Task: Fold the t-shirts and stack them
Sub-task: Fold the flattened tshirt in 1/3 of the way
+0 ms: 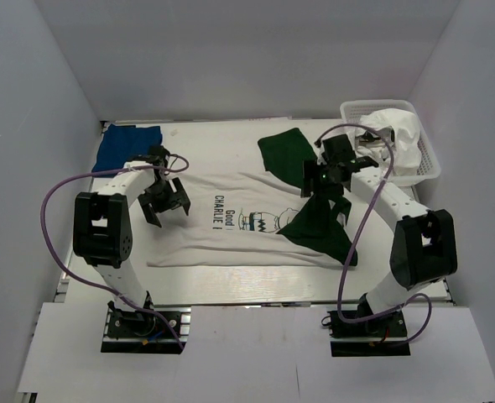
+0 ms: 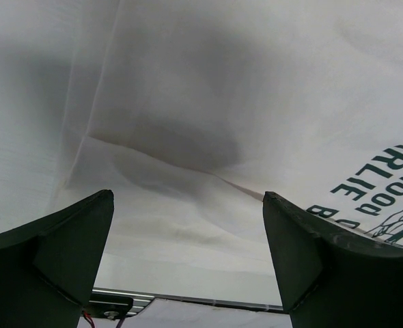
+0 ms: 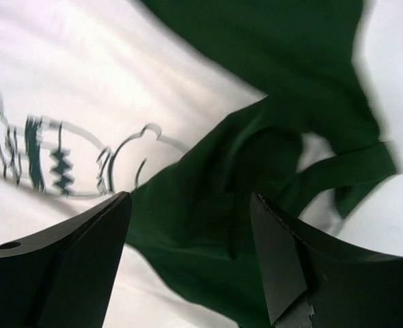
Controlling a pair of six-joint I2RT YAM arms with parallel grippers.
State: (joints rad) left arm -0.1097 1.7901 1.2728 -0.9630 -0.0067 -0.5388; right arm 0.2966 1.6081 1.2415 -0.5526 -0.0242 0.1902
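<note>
I see the white tee [image 1: 222, 243] spread on the counter [image 1: 214, 138] and the blue tee [image 1: 123, 147] at its far-left corner. The left end effector [image 2: 188, 198] gapes wide over white cloth, the right end effector [image 3: 191, 198] over a green sleeve — both hold nothing.

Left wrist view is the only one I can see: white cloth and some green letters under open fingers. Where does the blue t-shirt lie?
Observer: The blue tee lies at the far left corner of the table, beyond the left gripper.
Operator: What is the right arm doing?
Observer: The right gripper hangs with open fingers over the dark green sleeve, which lies across the white tee.
Operator: Is anything else on the table?
Observer: A white basket with white cloth in it stands at the far right.
</note>
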